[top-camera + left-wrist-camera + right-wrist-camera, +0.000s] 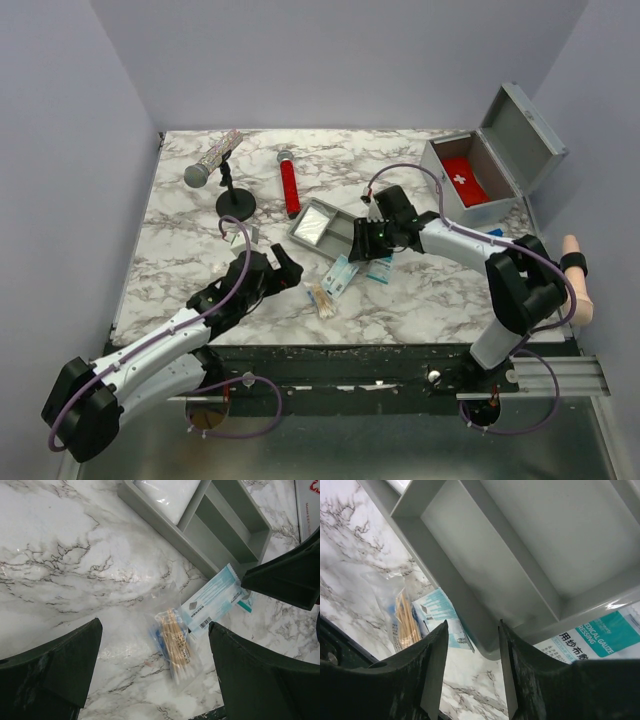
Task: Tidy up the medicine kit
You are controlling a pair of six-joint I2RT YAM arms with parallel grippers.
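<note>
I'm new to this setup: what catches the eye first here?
The open grey metal box at the far right, a red white-cross pouch inside. Mid-table, the grey divided tray lies out, the right arm's fingers closing over its end; loose packets lie beside it.

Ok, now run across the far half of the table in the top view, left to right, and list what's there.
silver mic on its stand → red mic → grey tray → open medicine kit
</note>
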